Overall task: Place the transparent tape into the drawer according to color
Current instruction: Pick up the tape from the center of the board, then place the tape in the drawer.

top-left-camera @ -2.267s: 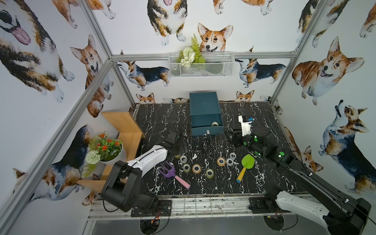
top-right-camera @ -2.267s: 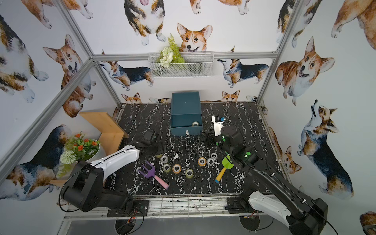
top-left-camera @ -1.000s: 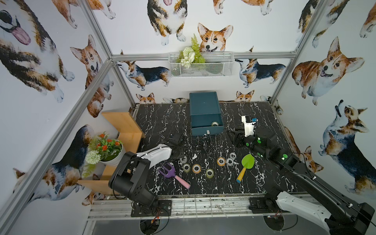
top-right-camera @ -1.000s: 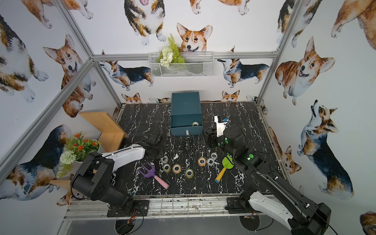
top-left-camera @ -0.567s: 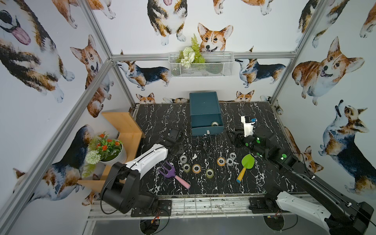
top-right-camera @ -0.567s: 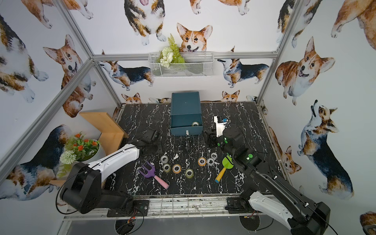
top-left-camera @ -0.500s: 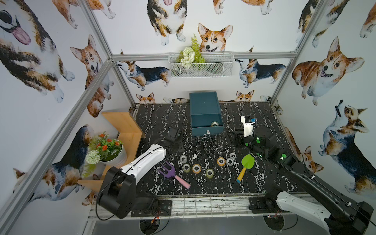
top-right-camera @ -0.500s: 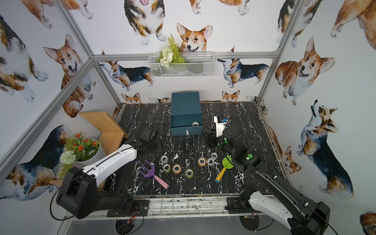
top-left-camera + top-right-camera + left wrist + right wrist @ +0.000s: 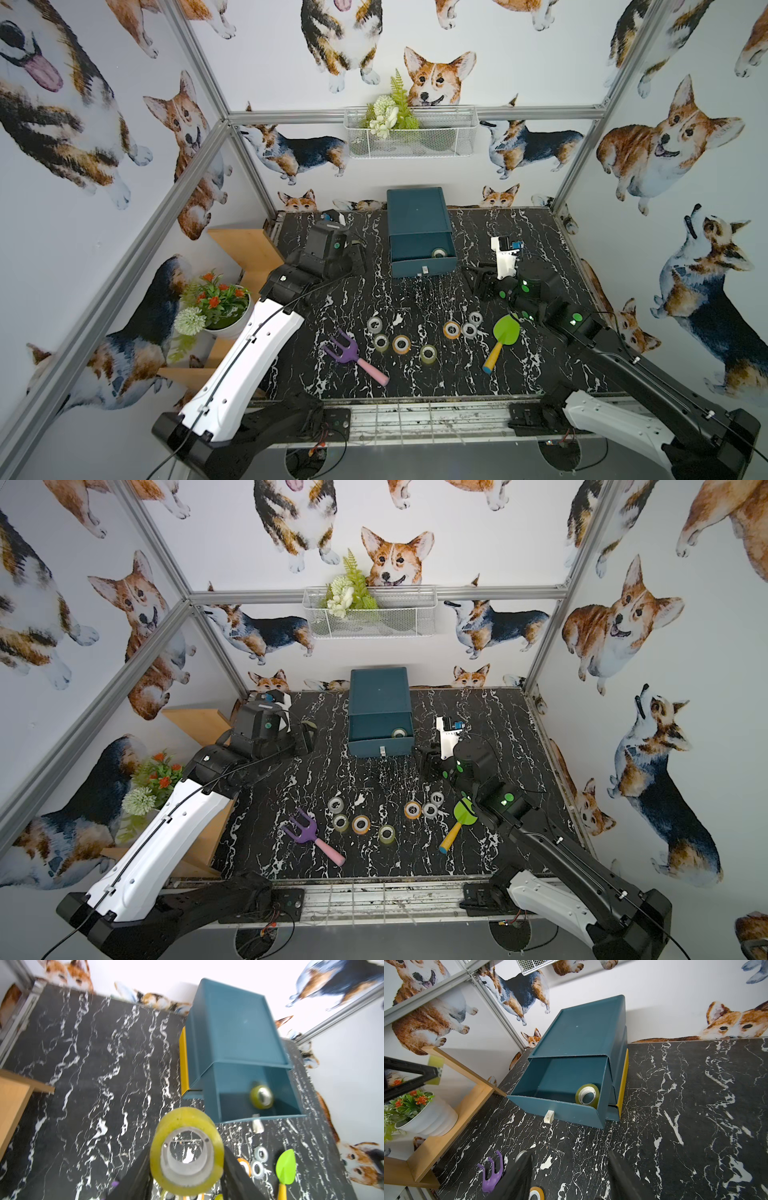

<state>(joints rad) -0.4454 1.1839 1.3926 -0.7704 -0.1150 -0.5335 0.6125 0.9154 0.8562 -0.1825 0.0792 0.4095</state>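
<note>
Left gripper [image 9: 186,1157], apparently around 1 roll [image 9: 187,1171]

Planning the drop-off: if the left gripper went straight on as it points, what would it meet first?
Probably the near side of the blue drawer unit, beside its open drawer; depth is unclear.

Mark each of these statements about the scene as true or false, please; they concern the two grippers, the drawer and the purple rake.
1. The left gripper holds a yellow-green tape roll. True.
2. The teal drawer stands pulled open. True.
3. That drawer is empty. False: another yellow-green roll lies in it.
4. The right gripper is clamped shut. False: its jaws stand open with nothing between them.
5. The purple rake lies on the table. True.
</note>
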